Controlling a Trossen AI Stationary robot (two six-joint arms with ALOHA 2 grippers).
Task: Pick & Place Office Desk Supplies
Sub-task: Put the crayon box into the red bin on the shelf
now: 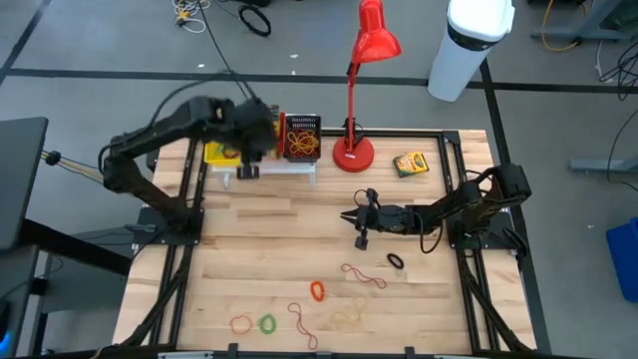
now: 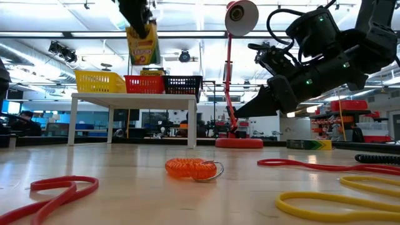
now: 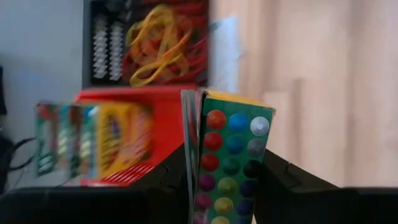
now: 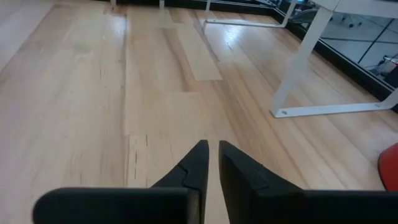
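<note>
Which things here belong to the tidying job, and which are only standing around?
Job: crayon box held by left gripper over the baskets; second crayon box on the table; loose rubber bands; right gripper, nearly shut, empty.
Not the job: red lamp; white rack.

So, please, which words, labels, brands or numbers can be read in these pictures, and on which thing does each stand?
No text can be read with certainty.
Crayon box held by the left gripper: yellow front with print, too blurred to read.
Crayon box on the table: print too small to read.
Boxes in the red basket: labels blurred, unreadable.
Red desk lamp, bands and right gripper: no text visible.
</note>
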